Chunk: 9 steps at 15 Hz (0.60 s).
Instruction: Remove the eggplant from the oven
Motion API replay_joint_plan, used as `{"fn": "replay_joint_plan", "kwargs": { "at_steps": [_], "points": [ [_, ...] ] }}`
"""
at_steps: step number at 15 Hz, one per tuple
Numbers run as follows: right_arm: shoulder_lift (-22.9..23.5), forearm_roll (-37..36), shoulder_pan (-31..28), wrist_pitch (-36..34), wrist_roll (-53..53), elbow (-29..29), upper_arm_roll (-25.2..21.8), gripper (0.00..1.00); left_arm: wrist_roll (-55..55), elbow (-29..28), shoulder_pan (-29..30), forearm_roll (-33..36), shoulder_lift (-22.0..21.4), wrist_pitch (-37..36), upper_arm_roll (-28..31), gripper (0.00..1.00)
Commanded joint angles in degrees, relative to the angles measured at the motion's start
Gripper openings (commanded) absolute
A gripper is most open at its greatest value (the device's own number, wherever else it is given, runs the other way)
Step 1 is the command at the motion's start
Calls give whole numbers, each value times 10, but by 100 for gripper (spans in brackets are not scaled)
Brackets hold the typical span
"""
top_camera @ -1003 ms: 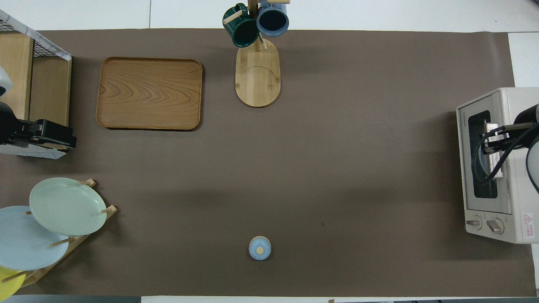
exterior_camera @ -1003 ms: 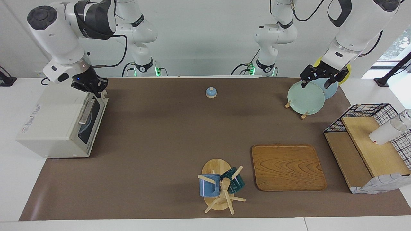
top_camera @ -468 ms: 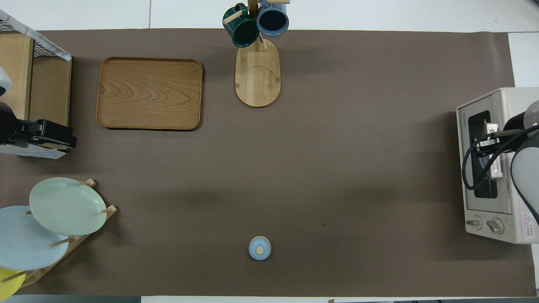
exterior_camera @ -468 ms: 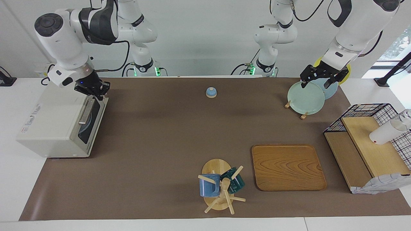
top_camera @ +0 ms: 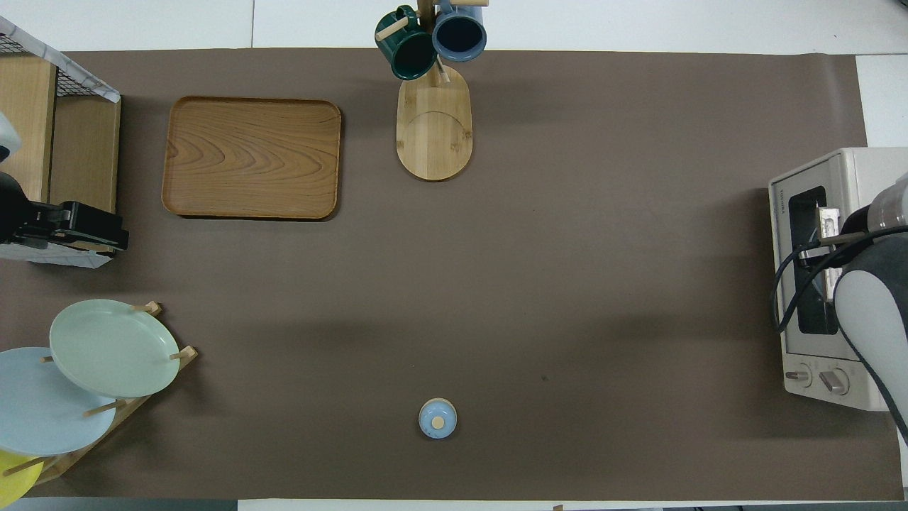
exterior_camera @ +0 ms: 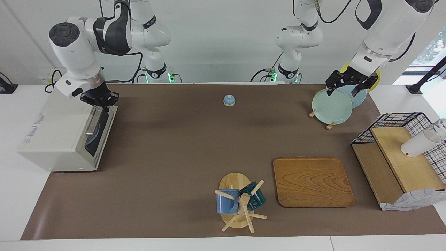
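The eggplant is not seen; it is presumably shut inside the oven (exterior_camera: 59, 134) below the right tool (exterior_camera: 98, 101), whose fingertips are pressed together above the door handle (exterior_camera: 93, 121). The left tool (exterior_camera: 345, 84), spread apart, is kept waiting beside the plate rack (exterior_camera: 331, 106), away from the work.

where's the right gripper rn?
Facing view: right gripper, shut, is over the oven at the top edge of its closed door, at the right arm's end of the table.

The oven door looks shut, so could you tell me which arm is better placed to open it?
Probably the right: the right gripper, fingers shut, hangs over the oven by its handle; the left gripper hangs beside the plate rack.
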Motion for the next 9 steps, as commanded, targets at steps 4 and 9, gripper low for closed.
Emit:
{"fn": "replay_joint_plan", "kwargs": {
  "at_steps": [4,9],
  "points": [
    [9,-24,-35,71,-67,-36,2,0,1,-8,-3,12,-9,5,2,100],
    [8,-24,-43,84,-71,-57,3,0,1,-8,-3,12,-8,5,2,100]
  ]
}}
